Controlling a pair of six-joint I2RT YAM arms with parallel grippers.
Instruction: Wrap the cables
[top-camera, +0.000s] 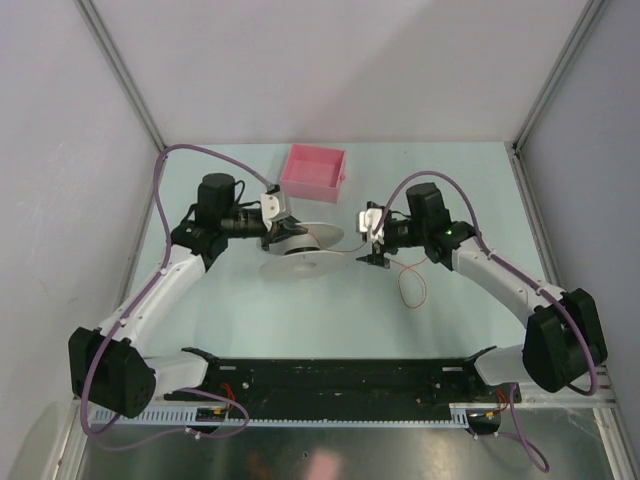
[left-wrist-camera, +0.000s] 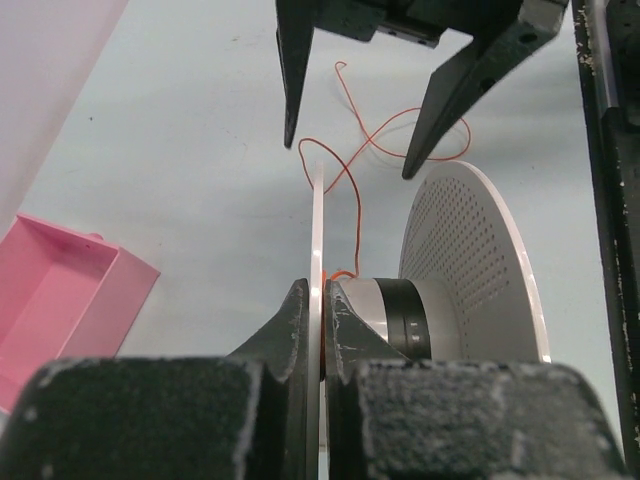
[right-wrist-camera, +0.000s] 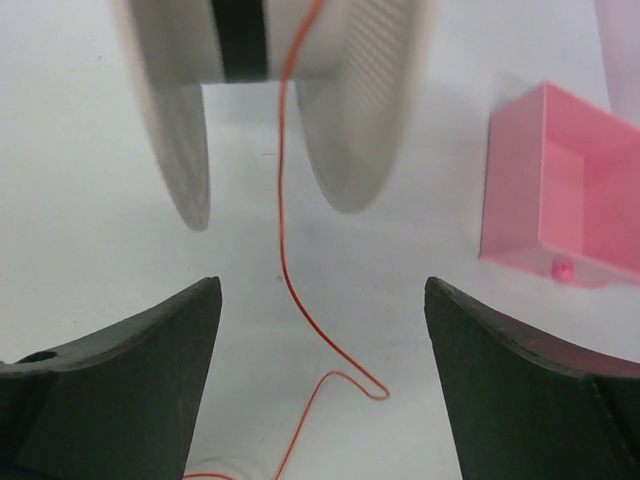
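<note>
The cable (top-camera: 412, 290) is a thin orange wire. It runs from a white spool (top-camera: 300, 250) to a loose loop on the table. My left gripper (left-wrist-camera: 320, 300) is shut on the spool's thin left flange (left-wrist-camera: 318, 220), right beside the silver and black hub (left-wrist-camera: 400, 315). The wire (left-wrist-camera: 355, 150) leaves the hub and curls away across the table. My right gripper (right-wrist-camera: 320, 290) faces the spool (right-wrist-camera: 355, 120), open wide. The wire (right-wrist-camera: 283, 200) hangs in the air between its fingers and touches neither one. In the left wrist view the right gripper (left-wrist-camera: 350, 160) hangs over the wire's loops.
A pink open box (top-camera: 313, 168) stands just behind the spool, near the back wall. It shows at the right of the right wrist view (right-wrist-camera: 560, 190) and at the left of the left wrist view (left-wrist-camera: 50, 290). A black rail (top-camera: 330, 378) lies along the near edge.
</note>
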